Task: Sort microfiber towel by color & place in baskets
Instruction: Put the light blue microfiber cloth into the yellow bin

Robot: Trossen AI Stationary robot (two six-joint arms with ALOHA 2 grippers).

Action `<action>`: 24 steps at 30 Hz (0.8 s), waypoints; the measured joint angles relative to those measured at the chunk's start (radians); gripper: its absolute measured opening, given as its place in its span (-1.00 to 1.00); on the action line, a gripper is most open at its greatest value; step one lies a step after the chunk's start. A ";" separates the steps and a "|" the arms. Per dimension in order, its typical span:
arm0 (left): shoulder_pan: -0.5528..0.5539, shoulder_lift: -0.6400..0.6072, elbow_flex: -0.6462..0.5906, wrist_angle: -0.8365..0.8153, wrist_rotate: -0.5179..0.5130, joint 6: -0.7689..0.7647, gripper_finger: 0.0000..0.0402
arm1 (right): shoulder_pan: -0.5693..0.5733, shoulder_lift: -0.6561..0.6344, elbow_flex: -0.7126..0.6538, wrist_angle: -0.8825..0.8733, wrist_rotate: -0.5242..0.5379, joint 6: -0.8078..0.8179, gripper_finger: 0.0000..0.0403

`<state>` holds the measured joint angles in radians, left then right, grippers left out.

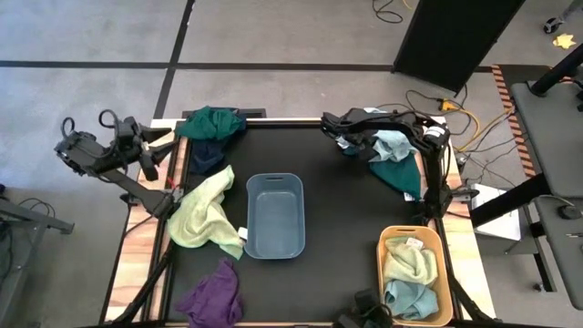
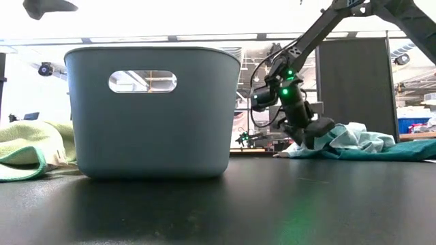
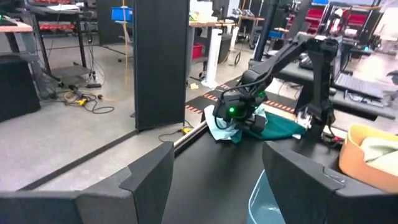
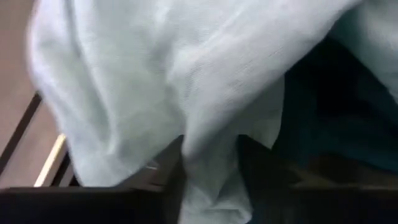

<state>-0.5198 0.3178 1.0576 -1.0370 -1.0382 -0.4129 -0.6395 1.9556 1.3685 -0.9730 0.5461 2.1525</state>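
My right gripper [image 1: 372, 146] is at the table's far right, shut on a light blue towel [image 1: 393, 143] that lies on a dark green towel [image 1: 404, 175]. Both also show in the low view [image 2: 354, 138]. My left gripper [image 3: 211, 168] is open and empty, above the table's far left edge [image 1: 157, 151]. The grey-blue basket [image 1: 273, 215] stands mid-table. The yellow-orange basket [image 1: 414, 273] at the near right holds a pale yellow-green and a light blue towel. My right gripper pinches a bunched fold of the light blue towel [image 4: 211, 155] between its two fingers [image 4: 165, 171]. It comes at the towel slanting down [image 2: 310, 131]. The towel rests on the dark green towel and the table, slack.
A dark green towel on a navy one [image 1: 211, 129] lies at the far left. A pale yellow-green towel [image 1: 205, 211] lies left of the grey-blue basket, and a purple one [image 1: 214, 293] at the near left. Bare table lies between the baskets.
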 joint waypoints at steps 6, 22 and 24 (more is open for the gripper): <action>0.000 -0.046 0.000 -0.003 0.000 0.009 0.15 | 0.014 -0.057 0.000 0.005 0.050 -0.113 -0.91; 0.000 -0.106 -0.072 0.005 0.083 -0.117 0.15 | 0.432 -0.457 0.013 -0.056 0.571 -0.293 -0.96; 0.000 -0.106 -0.095 0.006 0.100 -0.142 0.15 | 0.549 -0.516 0.030 -0.038 0.672 -0.390 -0.96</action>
<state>-0.5201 0.2117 0.9626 -1.0313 -0.9381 -0.5546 -0.0906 1.4400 1.3985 -1.0108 1.2177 1.7624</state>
